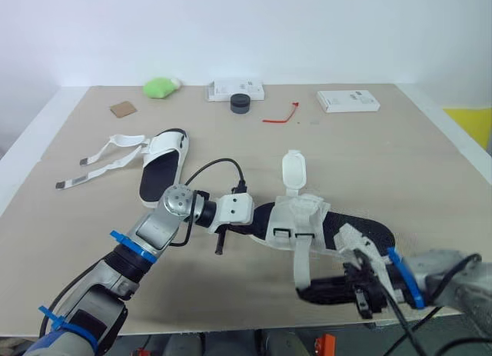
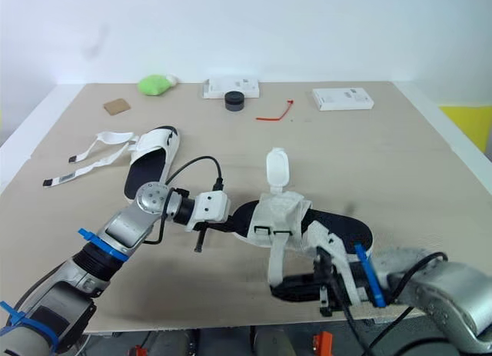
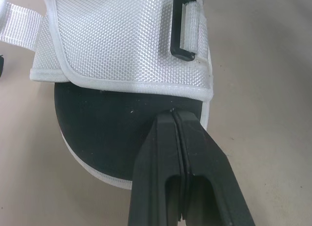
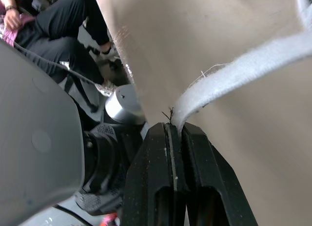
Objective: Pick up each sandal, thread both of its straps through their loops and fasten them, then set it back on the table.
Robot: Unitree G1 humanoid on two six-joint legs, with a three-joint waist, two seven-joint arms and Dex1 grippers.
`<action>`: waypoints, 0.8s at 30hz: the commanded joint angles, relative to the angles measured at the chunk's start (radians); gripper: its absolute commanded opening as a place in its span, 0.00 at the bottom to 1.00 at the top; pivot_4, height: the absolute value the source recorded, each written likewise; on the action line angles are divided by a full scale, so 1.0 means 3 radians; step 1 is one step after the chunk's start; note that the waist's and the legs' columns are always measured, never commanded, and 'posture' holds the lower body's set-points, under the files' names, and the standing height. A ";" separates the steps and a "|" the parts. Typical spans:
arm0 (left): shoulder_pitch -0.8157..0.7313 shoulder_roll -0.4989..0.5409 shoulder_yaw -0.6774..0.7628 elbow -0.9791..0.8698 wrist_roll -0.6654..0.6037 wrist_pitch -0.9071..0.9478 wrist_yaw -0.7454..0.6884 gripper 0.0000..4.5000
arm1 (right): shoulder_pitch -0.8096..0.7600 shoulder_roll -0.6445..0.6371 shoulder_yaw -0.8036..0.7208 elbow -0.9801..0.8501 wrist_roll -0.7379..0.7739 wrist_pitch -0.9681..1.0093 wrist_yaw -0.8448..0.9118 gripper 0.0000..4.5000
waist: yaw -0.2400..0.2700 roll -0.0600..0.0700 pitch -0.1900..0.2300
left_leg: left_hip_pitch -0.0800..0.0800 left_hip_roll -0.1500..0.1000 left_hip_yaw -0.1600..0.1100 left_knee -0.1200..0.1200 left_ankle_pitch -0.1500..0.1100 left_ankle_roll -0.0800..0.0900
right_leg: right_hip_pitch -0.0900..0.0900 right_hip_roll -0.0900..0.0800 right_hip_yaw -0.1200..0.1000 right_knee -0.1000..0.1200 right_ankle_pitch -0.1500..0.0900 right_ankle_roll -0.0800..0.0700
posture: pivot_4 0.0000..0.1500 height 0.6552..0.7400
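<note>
Near sandal (image 1: 338,229) lies mid-table, close to the front edge. My left gripper (image 3: 173,113) has its fingers together, tips down on the black insole right at the rim of the white upper. I read that as pinning, not pinching (no sole shows between the fingers). The right gripper (image 4: 174,126) is clamped on the end of the strap (image 4: 243,65), low by the table's (image 1: 430,156) front edge. The loop (image 3: 183,28) sits on top of the upper, and the strap already runs through it. My plan is to take the slack out first, lay the strap flat without a twist, then fold it back and fasten it. The left should press hard enough that the sandal doesn't skate. The other sandal (image 1: 163,168) sits far left with its straps loose, which I judge as next.
</note>
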 commanded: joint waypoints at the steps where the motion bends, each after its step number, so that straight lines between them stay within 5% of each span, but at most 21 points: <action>1: 0.0137 0.0112 -0.0133 0.0076 0.0149 0.0154 -0.0069 0.00 | -0.0028 0.0056 -0.0066 -0.0074 0.0165 0.0110 -0.0225 0.01 | -0.0007 0.0000 0.0000 | 0.0002 0.0000 0.0000 0.0000 0.0000 0.0000 | 0.0003 0.0000 0.0000 0.0000 0.0000 0.0000 | 1.00 1.00; 16: 0.0096 0.0077 -0.0117 0.0076 0.0140 0.0227 -0.0034 0.00 | -0.0520 -0.0078 -0.0727 0.0266 0.2060 0.0031 -0.0659 0.01 | -0.0010 -0.0002 0.0001 | 0.0008 0.0000 0.0000 0.0000 0.0000 0.0000 | 0.0010 0.0000 0.0001 0.0000 0.0000 -0.0002 | 1.00 1.00; 24: 0.0100 0.0089 -0.0125 0.0062 0.0162 0.0149 -0.0034 0.00 | -0.1173 0.0375 -0.0269 0.1112 0.2055 -0.0068 -0.2014 0.01 | -0.0019 -0.0005 0.0001 | 0.0007 -0.0001 0.0002 0.0000 0.0001 0.0001 | 0.0009 -0.0001 0.0005 0.0000 0.0002 -0.0002 | 1.00 1.00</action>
